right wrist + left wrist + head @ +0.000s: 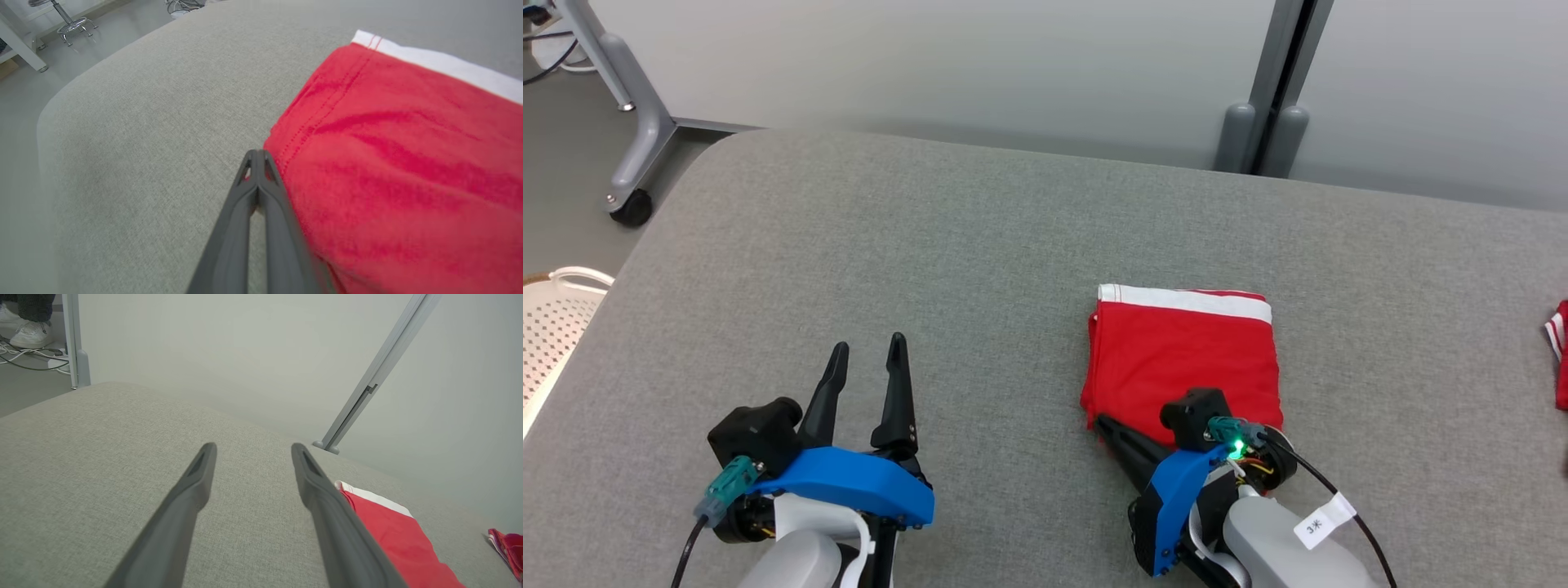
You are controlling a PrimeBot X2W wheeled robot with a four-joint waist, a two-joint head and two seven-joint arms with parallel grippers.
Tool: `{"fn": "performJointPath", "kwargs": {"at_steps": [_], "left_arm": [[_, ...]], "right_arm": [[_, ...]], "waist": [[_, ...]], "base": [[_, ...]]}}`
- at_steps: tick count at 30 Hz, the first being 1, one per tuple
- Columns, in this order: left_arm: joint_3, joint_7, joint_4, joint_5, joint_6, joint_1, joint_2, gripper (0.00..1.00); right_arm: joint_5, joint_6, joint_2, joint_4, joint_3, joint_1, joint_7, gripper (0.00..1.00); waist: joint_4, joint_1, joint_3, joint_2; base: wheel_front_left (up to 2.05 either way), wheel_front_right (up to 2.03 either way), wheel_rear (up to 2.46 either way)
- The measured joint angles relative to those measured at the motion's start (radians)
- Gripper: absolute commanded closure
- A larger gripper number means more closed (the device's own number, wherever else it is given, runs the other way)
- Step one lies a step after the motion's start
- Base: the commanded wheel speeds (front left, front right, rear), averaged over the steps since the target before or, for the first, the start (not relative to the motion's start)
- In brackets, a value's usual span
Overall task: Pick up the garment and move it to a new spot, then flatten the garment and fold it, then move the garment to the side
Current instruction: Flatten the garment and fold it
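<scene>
A red garment (1184,359) with a white band along its far edge lies folded into a neat rectangle on the grey padded table (931,245), right of centre. My right gripper (1104,423) is shut, its fingers lying low along the garment's near left corner. In the right wrist view the closed tips (256,153) rest against the garment (408,163) at its stitched side edge, with no cloth seen between them. My left gripper (868,343) is open over bare table at the lower left, well apart from the garment (392,535); its fingers (196,486) hold nothing.
A second red and white piece of cloth (1560,351) lies at the table's right edge. A white perforated basket (556,318) stands off the table's left side, near a grey wheeled frame leg (629,204). A grey post (1262,139) rises behind the table. A person's shoe (28,332) is on the floor.
</scene>
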Motion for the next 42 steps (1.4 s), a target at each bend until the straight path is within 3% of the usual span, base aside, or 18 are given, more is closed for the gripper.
{"fn": "performJointPath", "kwargs": {"at_steps": [1, 2, 4, 5, 6, 12, 16, 29, 42], "left_arm": [[0.0, -0.002, 0.002, 0.0, 0.0, 0.0, 0.0, 0.0], [0.002, -0.003, 0.004, 0.0, -0.001, 0.0, 0.0, 0.0], [0.004, -0.004, 0.008, 0.001, -0.004, 0.0, -0.001, 0.0], [0.007, -0.007, 0.01, 0.001, -0.003, 0.0, -0.001, 0.0], [0.01, -0.01, 0.01, 0.004, -0.003, 0.0, -0.001, 0.0], [0.002, -0.013, 0.031, 0.021, -0.004, 0.0, -0.017, 0.0], [-0.023, -0.013, 0.063, 0.038, -0.011, -0.003, -0.025, 0.0], [-0.093, -0.02, 0.197, 0.095, -0.071, 0.007, -0.023, 0.0], [-0.012, -0.025, 0.234, 0.144, -0.073, 0.076, -0.014, 0.0]], "right_arm": [[0.007, 0.0, 0.0, -0.001, 0.006, -0.006, -0.016, 1.0], [0.015, 0.0, 0.0, -0.009, 0.009, -0.011, -0.038, 0.91], [0.034, 0.0, 0.001, -0.025, 0.009, -0.014, -0.068, 0.56], [0.042, 0.0, 0.001, -0.032, 0.007, -0.014, -0.078, 0.04], [0.05, 0.0, 0.002, -0.04, 0.002, -0.014, -0.088, 0.0], [0.067, 0.0, 0.0, -0.071, -0.094, -0.005, -0.118, 0.0], [0.033, 0.0, -0.004, -0.11, -0.211, 0.037, -0.12, 0.0], [-0.184, 0.0, -0.001, -0.31, -0.598, 0.341, -0.121, 0.0], [-0.224, 0.0, 0.002, -0.388, -0.644, 0.431, -0.122, 0.0]], "waist": [[-0.005, 0.0, -0.003, 0.0], [-0.01, 0.0, -0.006, 0.0], [-0.022, 0.0, -0.016, 0.0], [-0.028, 0.0, -0.021, -0.0001], [-0.034, -0.0001, -0.027, 0.0], [-0.074, -0.0001, -0.073, 0.0], [-0.105, -0.0001, -0.102, -0.0001], [-0.179, -0.0001, -0.162, -0.0002], [-0.186, -0.0001, -0.172, -0.0001]], "base": [[0.0, 0.0, 0.0], [0.0, 0.0, 0.0], [0.0, 0.0, 0.0], [0.0, 0.0, 0.0], [0.0, 0.0, 0.0], [0.0, 0.0, 0.0], [0.0, 0.0, 0.0], [0.0, 0.0, 0.0], [0.0, 0.0, 0.0]]}}
